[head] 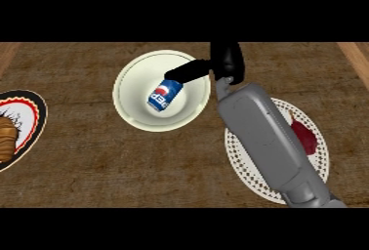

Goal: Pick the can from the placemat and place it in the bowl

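The black fingers [189,71] of the right hand [223,57] reach leftward from the upper middle of the frame and end at the top of the blue, white and red drinks can [165,95]. One finger lies straight along its length with its tip at the can's upper end; whether it touches the can or is just clear of it cannot be told, and no finger is seen curled round the can. The rest of the hand is a dark mass just right of the bowl's upper right rim, seen mostly from behind.

The can lies tilted inside the pale cream round bowl [133,105], resting in the bowl's hollow with its top toward the upper right and its base toward the lower left. The bowl sits on the brown woven-looking bench [101,171] in the upper middle of the frame.

From the hand the grey forearm [263,134] runs down to the lower right edge. It crosses a white lacy oval placemat [245,171] with a dark red patch [304,136] near its right edge, lying just right of the bowl.

At the left edge, well apart from the bowl, part of a dark-rimmed plate [32,117] with a red and white zigzag border shows, holding a brown ridged food item [6,139].
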